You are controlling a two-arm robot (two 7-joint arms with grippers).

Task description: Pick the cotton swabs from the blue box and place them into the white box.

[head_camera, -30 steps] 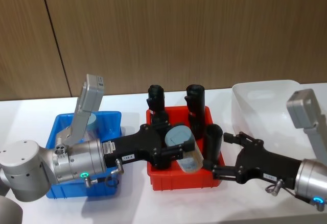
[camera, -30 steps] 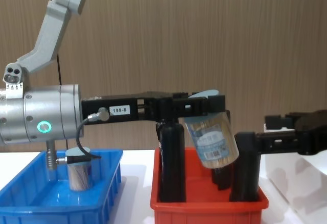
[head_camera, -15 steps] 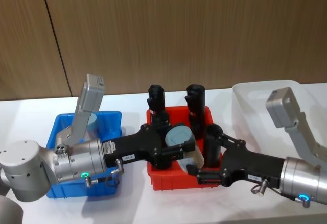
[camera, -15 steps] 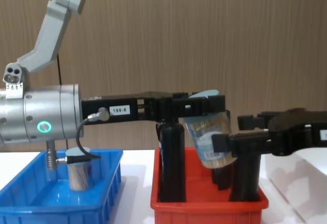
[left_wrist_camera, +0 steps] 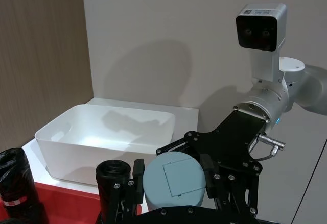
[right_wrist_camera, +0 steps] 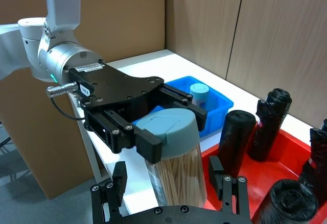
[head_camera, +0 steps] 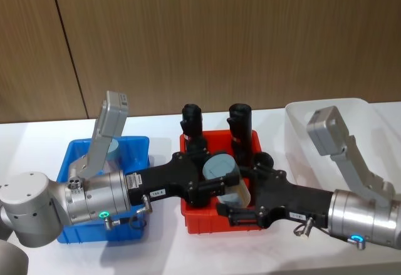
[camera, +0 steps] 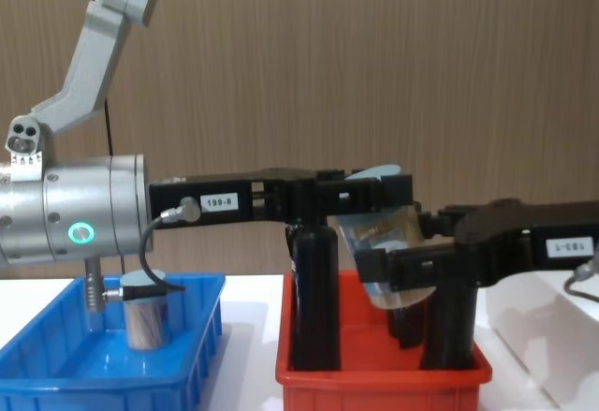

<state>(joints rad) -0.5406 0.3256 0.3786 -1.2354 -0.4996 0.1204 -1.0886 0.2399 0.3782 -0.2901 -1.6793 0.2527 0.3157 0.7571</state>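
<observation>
A cotton swabs tub [head_camera: 224, 175] with a pale blue lid hangs tilted above the red bin, and my left gripper [head_camera: 216, 176] is shut on its upper part. The right wrist view shows the tub [right_wrist_camera: 176, 157] with swab sticks inside and my left gripper [right_wrist_camera: 163, 127] clamped at the lid. My right gripper [right_wrist_camera: 168, 183] is open, one finger on each side of the tub's lower body, with gaps. From the chest, the right gripper [camera: 402, 261] sits level with the tub [camera: 384, 242]. Another tub [head_camera: 111, 148] stands in the blue box [head_camera: 135, 142]. The white box [head_camera: 326, 109] is at the right.
A red bin [head_camera: 219, 223] between the two boxes holds several tall black cylinders [right_wrist_camera: 234, 137] close under and behind the held tub. A wooden wall stands behind the table. The white box [left_wrist_camera: 102, 137] has nothing in it.
My right gripper has moved left from beside the red bin until its open fingers flank the held tub. The left arm and the tub have stayed still.
</observation>
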